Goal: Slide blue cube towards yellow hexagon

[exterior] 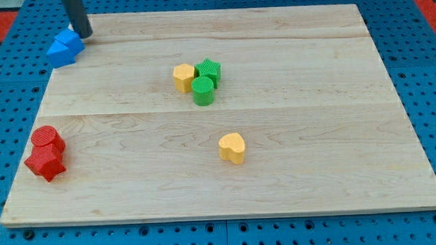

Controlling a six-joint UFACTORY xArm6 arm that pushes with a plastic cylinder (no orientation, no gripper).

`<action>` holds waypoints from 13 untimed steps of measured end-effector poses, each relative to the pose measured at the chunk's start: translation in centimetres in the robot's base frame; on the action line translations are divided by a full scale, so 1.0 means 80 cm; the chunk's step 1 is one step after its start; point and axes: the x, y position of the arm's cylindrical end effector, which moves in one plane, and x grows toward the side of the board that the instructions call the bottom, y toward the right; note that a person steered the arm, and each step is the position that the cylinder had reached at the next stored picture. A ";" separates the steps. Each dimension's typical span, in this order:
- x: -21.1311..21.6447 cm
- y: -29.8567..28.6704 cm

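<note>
Blue cube point(64, 48) sits at the counter's point(314, 155) upper-left corner, and my tip point(85, 34) touches its upper-right side. I judge that spot poor for pushing right toward the yellow hexagon point(184, 77), mid-frame beside the green blocks. My end effector is a bare rod; nothing opens or closes.
</note>
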 end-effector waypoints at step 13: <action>0.043 0.155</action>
